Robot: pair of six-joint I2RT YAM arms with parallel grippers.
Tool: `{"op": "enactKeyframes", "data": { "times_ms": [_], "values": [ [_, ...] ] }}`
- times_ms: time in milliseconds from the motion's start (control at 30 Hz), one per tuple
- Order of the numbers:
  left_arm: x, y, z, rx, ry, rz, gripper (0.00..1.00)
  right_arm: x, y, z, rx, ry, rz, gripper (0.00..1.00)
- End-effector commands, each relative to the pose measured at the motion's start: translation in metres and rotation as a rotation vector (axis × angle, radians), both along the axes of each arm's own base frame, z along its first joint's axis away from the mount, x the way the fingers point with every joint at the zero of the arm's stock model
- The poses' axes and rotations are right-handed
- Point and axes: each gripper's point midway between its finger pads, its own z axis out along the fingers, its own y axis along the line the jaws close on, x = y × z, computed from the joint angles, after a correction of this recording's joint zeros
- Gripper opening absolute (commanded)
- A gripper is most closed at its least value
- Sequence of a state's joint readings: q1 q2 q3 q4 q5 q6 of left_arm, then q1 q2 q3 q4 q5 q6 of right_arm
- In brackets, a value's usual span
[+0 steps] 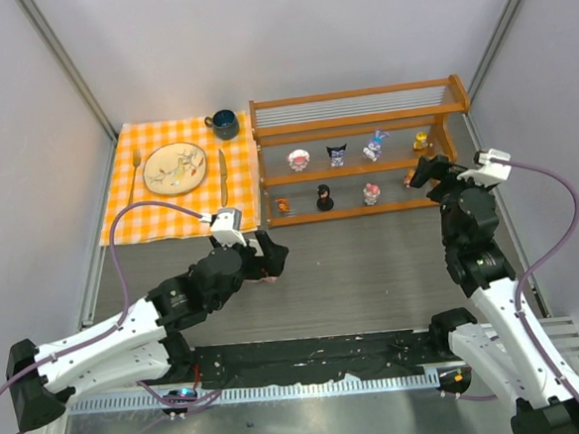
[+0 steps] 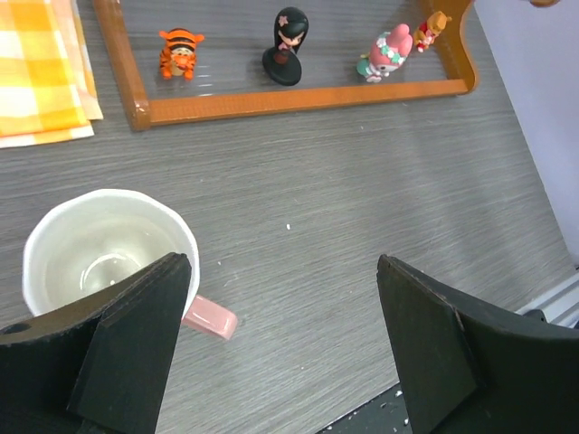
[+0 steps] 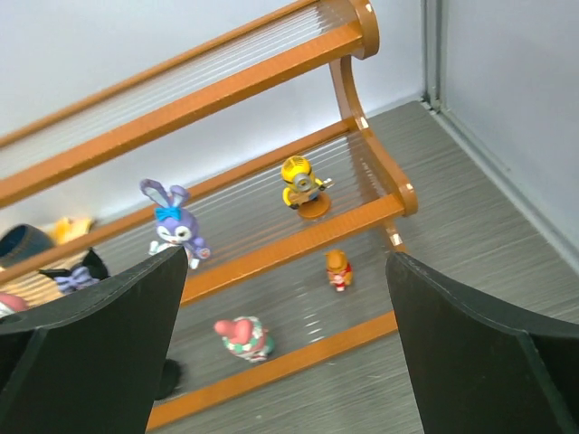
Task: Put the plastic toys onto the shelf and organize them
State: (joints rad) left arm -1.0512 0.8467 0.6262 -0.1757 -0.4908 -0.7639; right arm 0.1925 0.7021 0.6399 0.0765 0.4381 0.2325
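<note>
The shelf (image 1: pixel 359 103) stands at the back right with several plastic toys on it. The upper tier holds a pink-white toy (image 1: pixel 299 159), a black one (image 1: pixel 337 154), a purple bunny (image 1: pixel 374 146) (image 3: pixel 172 221) and a yellow toy (image 1: pixel 421 140) (image 3: pixel 303 185). A tiger (image 2: pixel 181 52), a black figure (image 2: pixel 287 45), a pink toy (image 2: pixel 389 52) (image 3: pixel 244 336) and a small orange toy (image 2: pixel 434 27) (image 3: pixel 338 269) stand on the lower tier. My right gripper (image 1: pixel 431 172) (image 3: pixel 285 258) hangs open at the shelf's right end, holding nothing. My left gripper (image 1: pixel 269 253) (image 2: pixel 282 267) is open over the table.
A white mug (image 2: pixel 109 253) with a pink handle (image 2: pixel 210 319) stands on the table, right beside my left gripper's left finger. At the back left lies an orange checked cloth (image 1: pixel 140 213) with a plate (image 1: pixel 175 167), fork, knife and a dark mug (image 1: pixel 225 124). Walls close in both sides.
</note>
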Motion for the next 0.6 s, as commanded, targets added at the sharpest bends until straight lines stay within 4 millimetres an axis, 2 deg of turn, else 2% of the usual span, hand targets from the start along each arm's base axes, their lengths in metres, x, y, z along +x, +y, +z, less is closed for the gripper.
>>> {"op": "enactKeyframes", "data": {
  "times_ms": [0,67,100,267,567],
  "values": [
    [0.002,0.018,0.014,-0.006,-0.011,0.065,0.89,-0.002,0.014,-0.009,0.170,0.012,0.044,0.98],
    [0.002,0.023,0.020,-0.006,-0.020,0.079,0.90,-0.002,0.027,-0.008,0.218,0.007,0.109,0.98],
    [0.002,0.028,0.022,0.004,-0.022,0.094,0.90,-0.006,0.029,-0.018,0.225,0.048,0.119,0.99],
    [0.002,0.047,0.028,0.012,-0.049,0.143,0.91,-0.022,0.041,-0.029,0.298,0.066,0.180,0.99],
    [-0.008,0.093,0.017,0.016,-0.065,0.242,0.93,-0.042,0.055,-0.052,0.410,0.145,0.234,0.99]
  ]
}}
